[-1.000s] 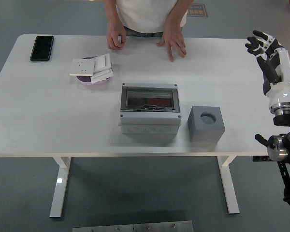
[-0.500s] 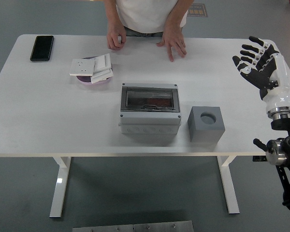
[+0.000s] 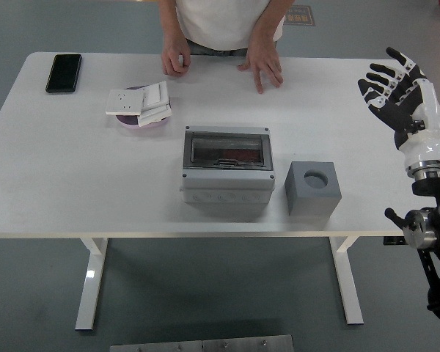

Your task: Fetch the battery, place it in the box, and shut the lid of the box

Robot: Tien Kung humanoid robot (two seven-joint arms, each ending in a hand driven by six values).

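since half a second ago our right hand (image 3: 396,92) has drifted a little back toward the 3 o'clock edge of the table (image 3: 59,176) and slightly up in the picture; a full second ago it stood narrower and more edge-on, further out over that edge. nothing on the table has shifted. the hand is released, fingers (image 3: 381,73) fanned apart and pointing toward 11 o'clock, holding nothing, raised over the table's right end and well apart from every object. our left arm does not show.

the box (image 3: 226,166) sits near the table's middle, a grey case whose smoky see-through lid (image 3: 226,149) lies flat and closed over it. through the lid we make out a dark reddish shape inside, but we cannot tell whether that is the battery. just beside the box at 3 o'clock stands a grey cube (image 3: 312,188) with a round hole in its top face, close to the near edge and not touching the box.

at 10 o'clock from the box a pink dish (image 3: 142,121) carries a loose stack of white plates (image 3: 139,100), tilted over one another. further toward 9 o'clock, near the far left corner, a black phone (image 3: 64,72) lies flat.

at 12 o'clock a person stands behind the far edge with both hands on the table: one hand (image 3: 177,58) curled into a loose fist, the other hand (image 3: 262,63) flat with fingers spread.
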